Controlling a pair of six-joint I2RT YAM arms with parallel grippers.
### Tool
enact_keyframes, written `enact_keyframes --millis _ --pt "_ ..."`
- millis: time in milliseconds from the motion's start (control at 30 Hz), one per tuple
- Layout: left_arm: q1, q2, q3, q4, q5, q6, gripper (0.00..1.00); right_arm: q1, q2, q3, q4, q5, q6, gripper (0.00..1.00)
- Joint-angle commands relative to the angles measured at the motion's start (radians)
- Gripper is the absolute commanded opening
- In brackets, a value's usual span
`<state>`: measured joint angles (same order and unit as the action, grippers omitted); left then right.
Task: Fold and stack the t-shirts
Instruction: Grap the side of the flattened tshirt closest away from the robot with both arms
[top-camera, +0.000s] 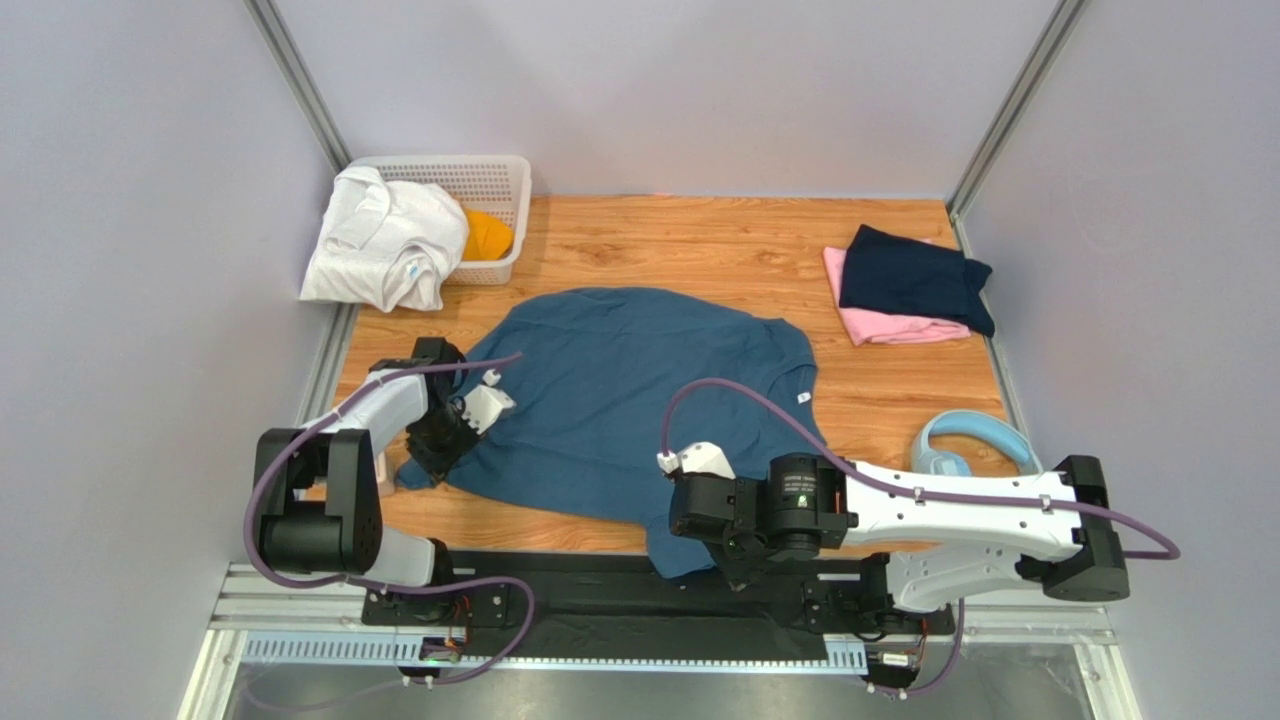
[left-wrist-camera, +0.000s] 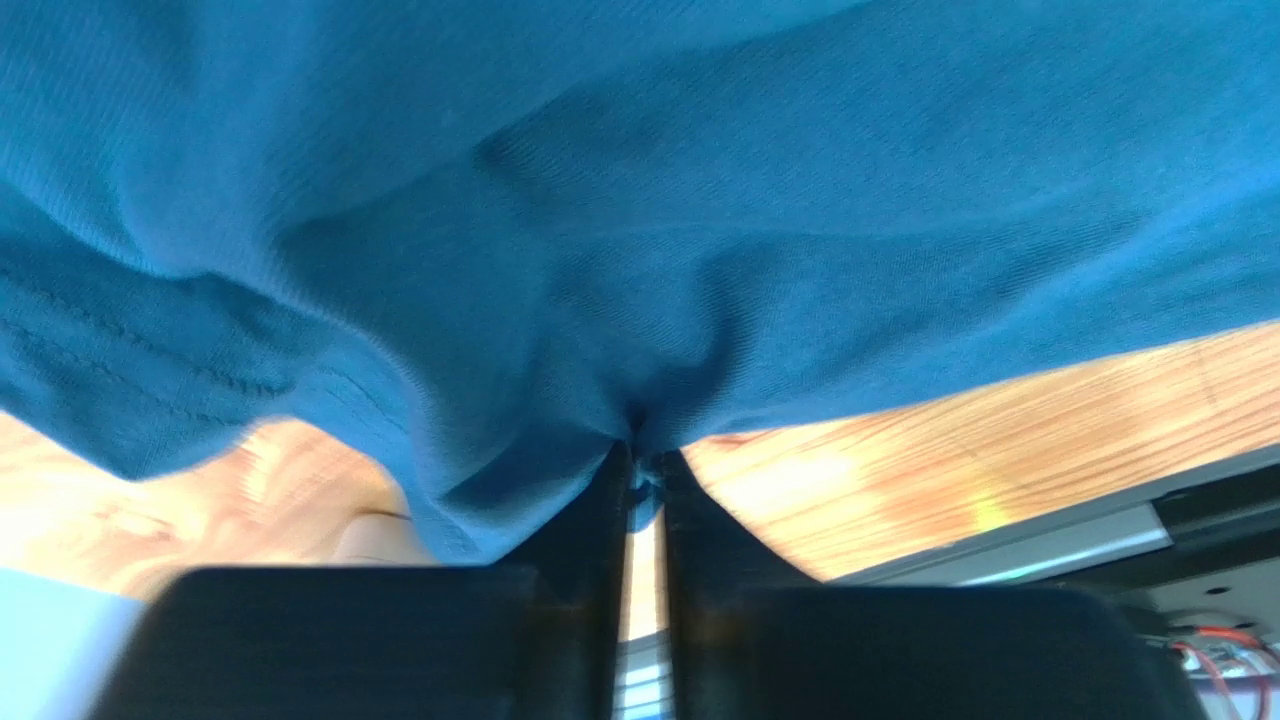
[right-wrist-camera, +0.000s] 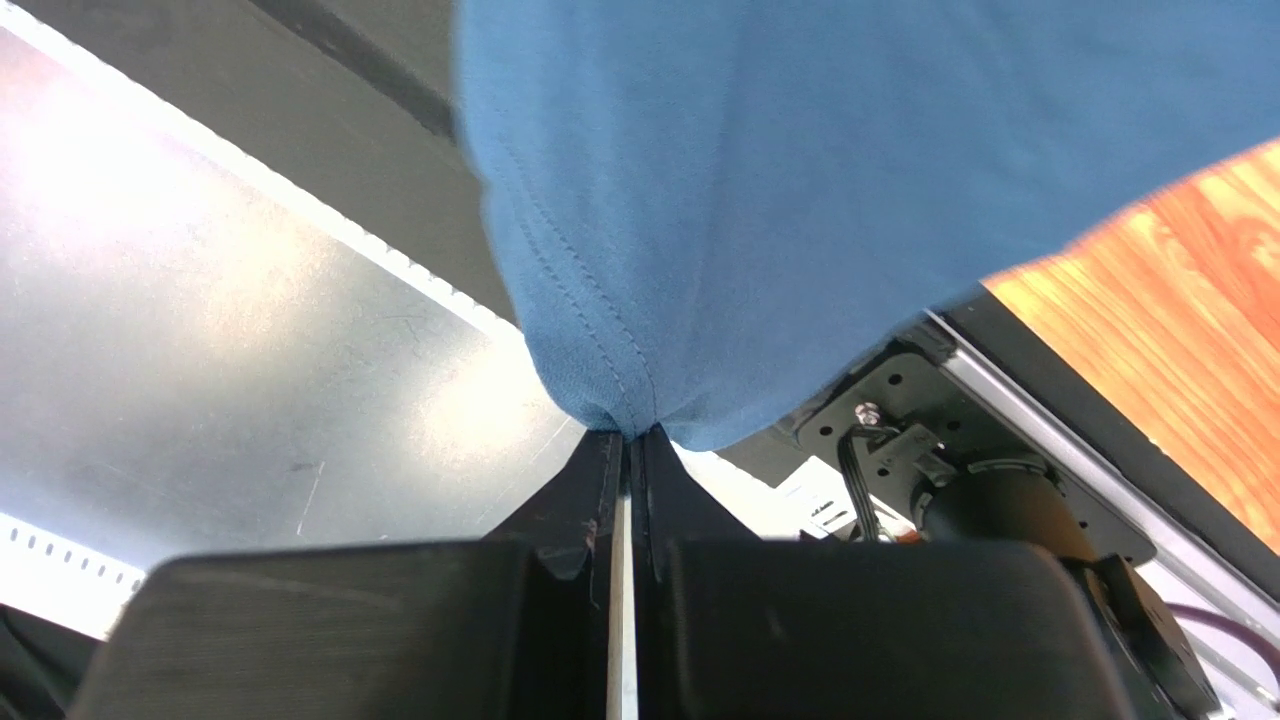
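A large teal-blue t-shirt (top-camera: 631, 398) lies spread over the middle of the wooden table (top-camera: 721, 248), its near edge hanging over the front. My left gripper (top-camera: 428, 465) is shut on its left near edge; in the left wrist view the blue t-shirt (left-wrist-camera: 631, 225) bunches at the closed tips (left-wrist-camera: 643, 447). My right gripper (top-camera: 732, 570) is shut on its near hem corner; the right wrist view shows the blue t-shirt's hem (right-wrist-camera: 721, 225) pinched at the tips (right-wrist-camera: 627, 435). A folded navy t-shirt (top-camera: 912, 278) lies on a folded pink one (top-camera: 887, 324) at the back right.
A white lattice basket (top-camera: 478, 188) at the back left holds an orange garment (top-camera: 484, 236), with a white garment (top-camera: 383, 240) draped over its left side. Light-blue headphones (top-camera: 977, 446) lie near the right edge. A metal rail (top-camera: 301, 638) runs along the front.
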<state>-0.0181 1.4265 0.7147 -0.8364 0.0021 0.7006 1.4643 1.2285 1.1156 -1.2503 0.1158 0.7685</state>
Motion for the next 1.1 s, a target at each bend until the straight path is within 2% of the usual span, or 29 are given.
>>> enact_keyframes --millis 0,233,333,533,733,867,1000,1067 --pt "0.000 -0.011 0.022 0.002 0.111 -0.003 0.00 -0.010 -0.050 0.044 -0.061 0.048 0.035 0.00" --pt "0.000 -0.162 0.140 -0.242 0.208 0.023 0.00 -0.016 -0.104 0.007 -0.089 -0.010 0.110 0.00" --pt "0.000 -0.233 0.161 -0.390 0.239 0.059 0.00 -0.016 -0.142 -0.008 -0.104 -0.050 0.155 0.00" --pt "0.000 -0.317 0.151 -0.521 0.249 0.112 0.00 -0.015 -0.208 0.064 -0.196 -0.070 0.212 0.00" --pt "0.000 -0.308 0.176 -0.561 0.276 0.126 0.00 -0.015 -0.193 0.191 -0.268 -0.032 0.215 0.00" --pt "0.000 -0.278 0.226 -0.524 0.283 0.122 0.00 -0.025 -0.167 0.242 -0.285 0.034 0.198 0.00" --pt "0.000 -0.172 0.322 -0.459 0.280 0.111 0.00 -0.122 -0.139 0.299 -0.365 0.106 0.163 0.00" --pt "0.000 -0.135 0.353 -0.428 0.273 0.106 0.00 -0.214 -0.144 0.311 -0.374 0.117 0.129 0.00"
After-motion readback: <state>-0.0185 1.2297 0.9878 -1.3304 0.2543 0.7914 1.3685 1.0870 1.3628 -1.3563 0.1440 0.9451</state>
